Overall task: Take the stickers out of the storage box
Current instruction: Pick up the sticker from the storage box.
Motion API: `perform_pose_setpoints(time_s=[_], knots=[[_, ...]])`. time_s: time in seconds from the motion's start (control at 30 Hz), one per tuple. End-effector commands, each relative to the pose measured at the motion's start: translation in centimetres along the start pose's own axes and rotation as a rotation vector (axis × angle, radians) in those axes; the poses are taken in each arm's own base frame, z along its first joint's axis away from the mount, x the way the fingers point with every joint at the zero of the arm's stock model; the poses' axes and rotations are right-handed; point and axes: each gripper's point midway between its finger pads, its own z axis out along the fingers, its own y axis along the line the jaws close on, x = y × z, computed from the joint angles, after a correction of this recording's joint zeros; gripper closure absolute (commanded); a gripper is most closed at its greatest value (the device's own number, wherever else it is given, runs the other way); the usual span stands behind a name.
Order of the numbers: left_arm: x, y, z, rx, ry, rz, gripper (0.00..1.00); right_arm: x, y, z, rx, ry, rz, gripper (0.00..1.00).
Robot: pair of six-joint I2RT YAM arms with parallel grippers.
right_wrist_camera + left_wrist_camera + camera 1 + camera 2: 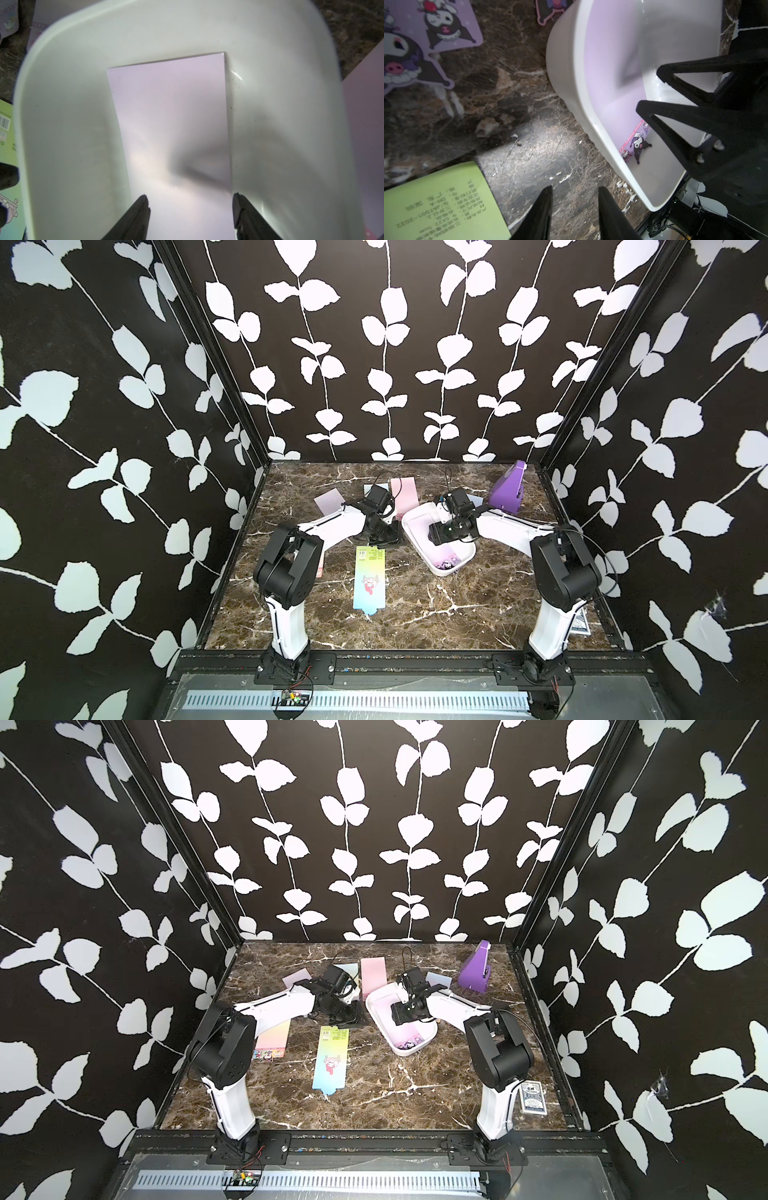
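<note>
The right gripper [191, 199], jaws wide and empty, hangs over the lilac sticker sheet [172, 116] lying flat in the storage box [411, 529], right of centre in a top view. The sheet's long axis runs toward lower right, its width spanned by the jaws. The left gripper [575, 191], narrowly parted and empty, is beside the box, farther off
</note>
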Motion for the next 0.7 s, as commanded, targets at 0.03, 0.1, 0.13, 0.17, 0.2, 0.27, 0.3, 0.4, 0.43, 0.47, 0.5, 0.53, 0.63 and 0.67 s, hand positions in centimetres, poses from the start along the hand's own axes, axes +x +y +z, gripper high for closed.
perform_pose_setpoints(time_s=[0.03, 0.1, 0.13, 0.17, 0.2, 0.27, 0.3, 0.4, 0.43, 0.47, 0.5, 0.53, 0.63, 0.67], knots=[[-1.3, -1.4, -0.6, 0.025, -0.043, 0.018, 0.60, 0.3, -0.7, -0.3, 0.058, 0.021, -0.002, 0.34], [-1.3, -1.5, -0.5, 0.027, -0.041, 0.020, 0.60, 0.8, -0.9, 0.2, 0.064, 0.043, 0.005, 0.33], [-1.3, -1.4, -0.4, 0.026, -0.040, 0.018, 0.60, 1.1, -1.0, 0.5, 0.066, 0.055, 0.010, 0.31], [-1.3, -1.5, -0.4, 0.027, -0.039, 0.020, 0.60, 1.4, -1.0, 0.7, 0.065, 0.064, 0.013, 0.29], [-1.3, -1.5, -0.4, 0.027, -0.039, 0.021, 0.60, 1.6, -1.0, 1.0, 0.062, 0.072, 0.020, 0.27], [-1.4, -1.6, -0.4, 0.027, -0.040, 0.020, 0.60, 2.2, -0.8, 1.6, 0.041, 0.090, 0.039, 0.23], [-1.4, -1.5, -0.3, 0.027, -0.041, 0.021, 0.60, 2.4, -0.4, 1.9, 0.019, 0.094, 0.047, 0.22], [-1.4, -1.5, 0.1, 0.029, -0.037, 0.019, 0.60, 2.8, 0.8, 2.8, -0.059, 0.109, 0.078, 0.22], [-1.5, -1.4, 0.2, 0.028, -0.035, 0.017, 0.60, 2.9, 1.2, 3.1, -0.086, 0.114, 0.091, 0.22], [-1.4, -1.3, 0.5, 0.029, -0.030, 0.015, 0.60, 3.0, 1.7, 3.4, -0.117, 0.118, 0.102, 0.22], [-1.4, -1.2, 0.7, 0.028, -0.028, 0.015, 0.60, 3.0, 2.1, 3.5, -0.144, 0.119, 0.111, 0.22], [-1.4, -1.0, 0.9, 0.026, -0.023, 0.011, 0.60, 3.0, 2.5, 3.7, -0.169, 0.116, 0.126, 0.22], [-1.4, -0.7, 1.5, 0.024, -0.018, 0.009, 0.60, 2.8, 3.5, 4.0, -0.234, 0.108, 0.157, 0.22], [-1.3, -0.6, 1.7, 0.022, -0.013, 0.008, 0.60, 2.7, 3.8, 4.1, -0.253, 0.105, 0.166, 0.22]])
